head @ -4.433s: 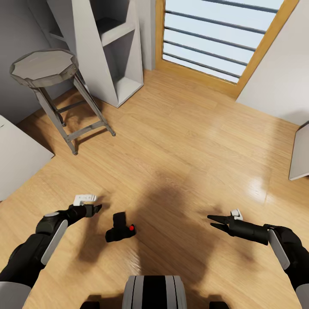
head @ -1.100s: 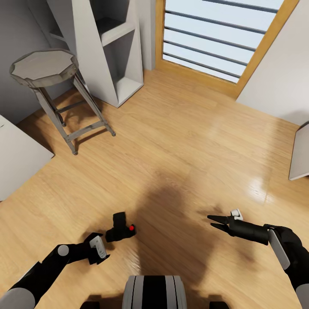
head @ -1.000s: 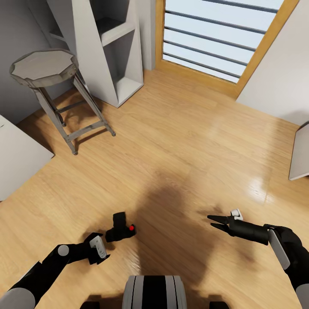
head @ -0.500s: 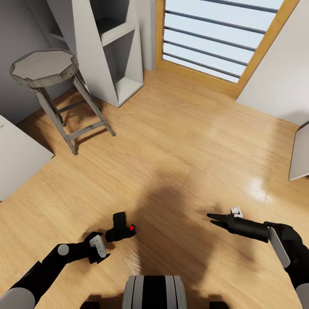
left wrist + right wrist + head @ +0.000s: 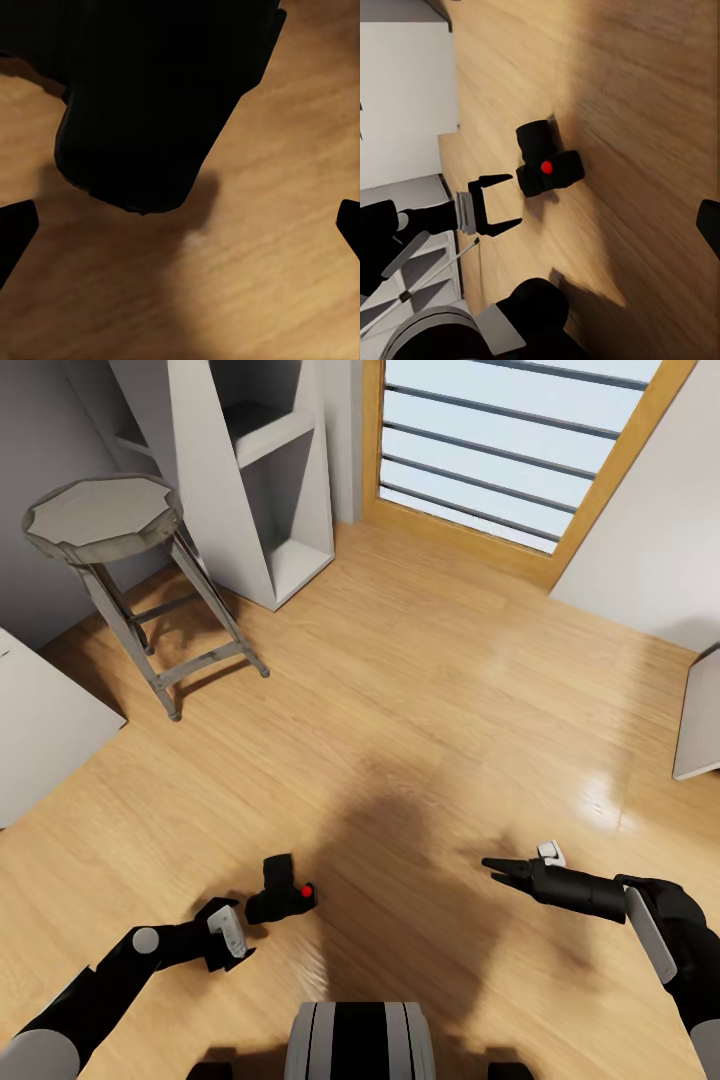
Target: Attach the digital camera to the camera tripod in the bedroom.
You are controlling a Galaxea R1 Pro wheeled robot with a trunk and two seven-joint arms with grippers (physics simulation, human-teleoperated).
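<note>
While the digital camera (image 5: 281,891) sits low in the frame on the glossy wood plank floor (image 5: 420,690), we see it's a chunky matte black lump with a red dot. Our left gripper (image 5: 237,931) hangs low just beside it, jaws spread wide, barely shifted from half a second ago. Our right gripper (image 5: 498,870) reaches in from the lower right, its pointed jaws slightly apart, nudged a touch higher. A grey metal stool (image 5: 105,520) with a faceted round seat stands upper left.
</note>
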